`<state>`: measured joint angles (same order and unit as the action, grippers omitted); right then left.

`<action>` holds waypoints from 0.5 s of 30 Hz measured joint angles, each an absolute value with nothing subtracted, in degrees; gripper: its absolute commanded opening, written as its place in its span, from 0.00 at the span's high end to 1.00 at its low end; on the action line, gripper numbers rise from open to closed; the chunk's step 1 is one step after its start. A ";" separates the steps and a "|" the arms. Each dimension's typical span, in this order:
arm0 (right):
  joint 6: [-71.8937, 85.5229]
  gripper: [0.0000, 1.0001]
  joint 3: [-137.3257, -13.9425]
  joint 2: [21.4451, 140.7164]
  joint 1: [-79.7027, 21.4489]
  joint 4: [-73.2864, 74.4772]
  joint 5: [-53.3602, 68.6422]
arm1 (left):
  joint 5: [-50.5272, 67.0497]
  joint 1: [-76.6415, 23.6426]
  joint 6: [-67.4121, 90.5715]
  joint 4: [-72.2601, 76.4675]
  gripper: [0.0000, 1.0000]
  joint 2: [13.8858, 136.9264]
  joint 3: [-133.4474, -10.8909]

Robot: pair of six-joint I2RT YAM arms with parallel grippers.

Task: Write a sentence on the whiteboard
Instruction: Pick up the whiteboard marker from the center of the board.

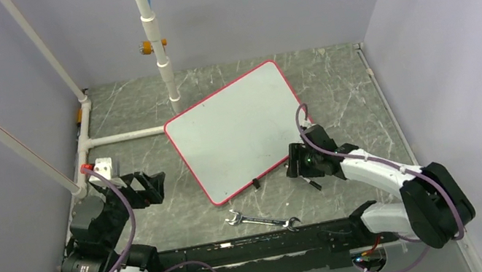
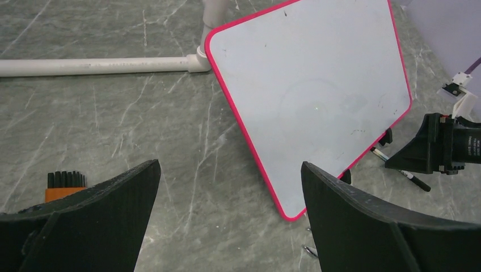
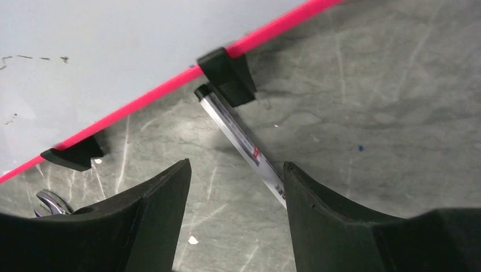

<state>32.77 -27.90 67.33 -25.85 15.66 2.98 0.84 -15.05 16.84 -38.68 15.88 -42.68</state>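
Whiteboard (image 1: 237, 133), smooth, round-cornered, pink-rimmed, lies on marbled table (image 1: 164, 223); left gripper (image 2: 230, 170) and right gripper (image 3: 235, 167) gape wide, right over slim marker (image 3: 244, 141)

The top camera hangs high up, well back on the near side of the whiteboard (image 1: 233, 131). It tilts down and forward, far enough off to hold the whole board. The right wrist camera is right up against the board's near edge, peering down between the fingers of the right gripper (image 3: 235, 187). The left wrist camera sits farther off, left of the board, facing across it past the left gripper (image 2: 230, 209). All three views share that near edge, and the left wrist view also catches the right gripper beside it.
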 measured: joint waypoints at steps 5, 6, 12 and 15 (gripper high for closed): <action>32.56 0.50 -29.91 71.02 -28.10 15.40 2.28 | 1.28 -15.03 15.59 -39.11 0.01 16.03 -42.48; 32.56 0.52 -30.33 71.66 -28.47 15.42 1.91 | 1.41 -15.03 15.46 -39.31 0.01 16.21 -42.48; 33.17 0.65 -34.02 76.25 -31.66 16.93 -1.17 | 1.80 -15.03 14.70 -40.16 0.01 15.40 -42.41; 33.71 0.68 -36.42 78.81 -34.48 18.57 -2.90 | 2.13 -15.03 14.61 -40.16 0.01 14.17 -42.39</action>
<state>33.71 -36.42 78.81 -34.48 18.57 -2.90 2.13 -15.03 14.61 -40.16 14.17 -42.39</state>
